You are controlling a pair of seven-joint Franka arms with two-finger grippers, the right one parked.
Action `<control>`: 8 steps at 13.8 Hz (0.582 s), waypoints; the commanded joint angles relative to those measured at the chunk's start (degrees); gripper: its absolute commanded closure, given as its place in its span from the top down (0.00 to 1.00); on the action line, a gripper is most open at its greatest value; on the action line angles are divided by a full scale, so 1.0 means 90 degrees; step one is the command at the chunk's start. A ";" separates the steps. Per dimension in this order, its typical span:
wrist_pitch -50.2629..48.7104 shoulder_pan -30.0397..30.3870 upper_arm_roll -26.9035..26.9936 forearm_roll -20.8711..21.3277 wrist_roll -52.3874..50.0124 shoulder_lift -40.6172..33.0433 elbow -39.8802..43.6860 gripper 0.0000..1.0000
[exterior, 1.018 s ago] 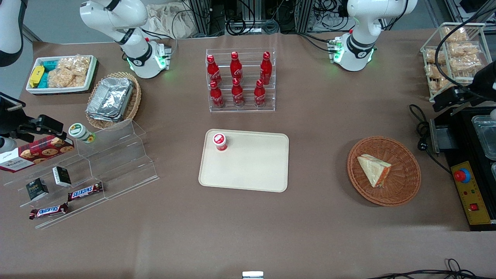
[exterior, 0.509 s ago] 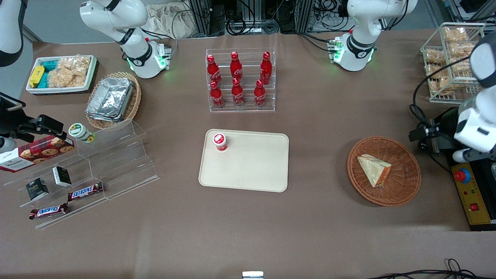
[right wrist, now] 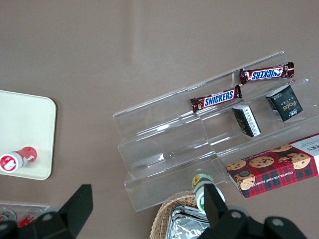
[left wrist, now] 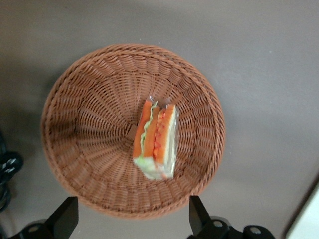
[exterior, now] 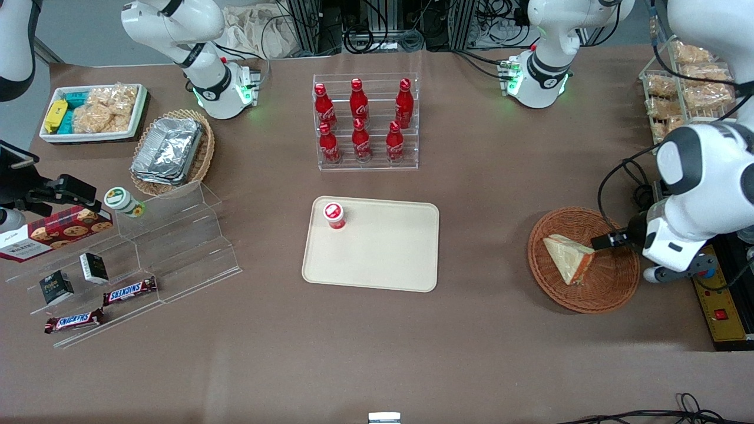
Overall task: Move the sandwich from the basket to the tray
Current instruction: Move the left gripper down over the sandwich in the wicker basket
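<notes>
A wedge sandwich (exterior: 569, 258) in clear wrap lies inside a round reddish-brown wicker basket (exterior: 612, 293), toward the working arm's end of the brown table (exterior: 500, 353). From the wrist camera, the sandwich (left wrist: 156, 140) shows its cut edge, with orange-red filling and a little green between pale bread slices, and it sits near the middle of the basket (left wrist: 89, 99). The left arm's gripper (left wrist: 133, 219) hangs above the basket, its two dark fingers (left wrist: 64, 217) spread wide apart and holding nothing. In the front view, the white arm leans over the basket's edge.

The cream-beige tray (exterior: 389, 259) lies flat at the table's centre, well apart from the basket. A small red-capped bottle (exterior: 334, 215) stands on one of the tray's corners farther from the front camera. Farther still, a clear rack holds six red cola bottles (exterior: 361, 121).
</notes>
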 commanded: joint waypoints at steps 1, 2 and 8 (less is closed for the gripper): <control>0.0653 0.0024 -0.0018 -0.0095 -0.0088 0.0336 -0.0166 1.00; 0.0955 0.0024 -0.0018 -0.0173 -0.0185 0.0482 -0.0235 1.00; 0.1973 -0.0054 -0.0047 -0.0222 -0.0352 0.1030 -0.0548 1.00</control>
